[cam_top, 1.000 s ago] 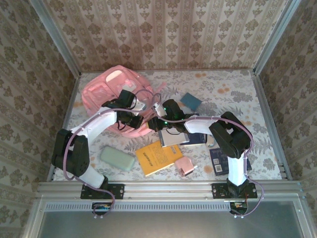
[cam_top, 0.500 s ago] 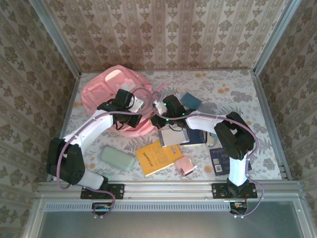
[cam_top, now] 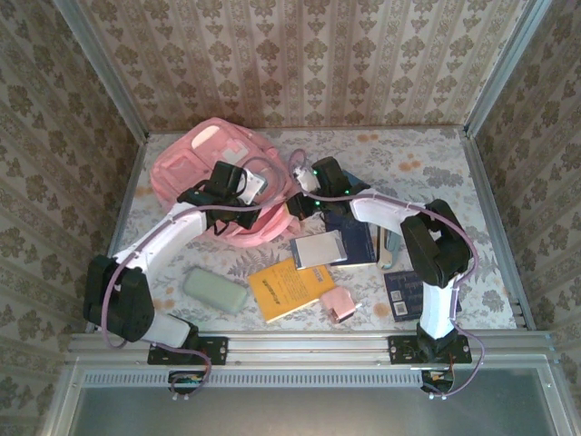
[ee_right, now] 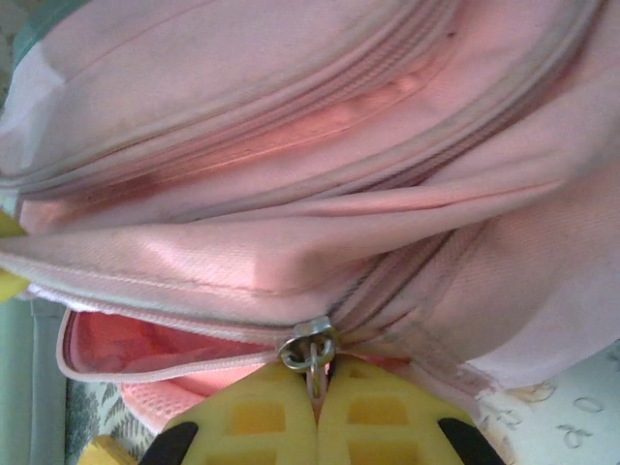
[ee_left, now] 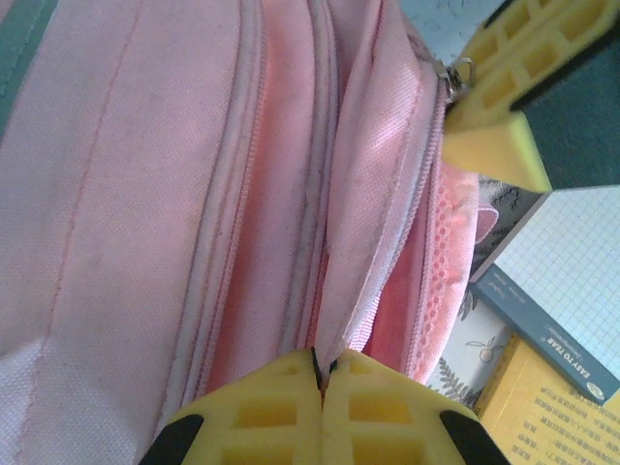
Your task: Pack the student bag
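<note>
Since a second ago the right gripper (cam_top: 298,205) has swung away from the arm bases, off the grid-covered notebook (cam_top: 318,250) and up beside the bag's right edge. The left arm has stretched further out, and the bag has stayed where it was.

Right gripper (ee_right: 316,380): fingers pressed together on the metal zip pull (ee_right: 308,351). Zip is parted to the left of the pull, with pink lining showing in the gap.

Left gripper (ee_left: 323,364): fingers pinched on a fold of fabric at the bag's zip edge, with no gap between them. From its wrist camera the right gripper's yellow fingers (ee_left: 499,92) sit at the zip pull (ee_left: 453,76), and mesh lining shows beneath.

Student bag (cam_top: 195,159): lies at the far left of the floral table (cam_top: 427,173), both grippers on its right side.

Nearer the bases lie a yellow book (cam_top: 290,288), a green case (cam_top: 216,291) and a small pink item (cam_top: 338,304), well apart from the bag.
</note>
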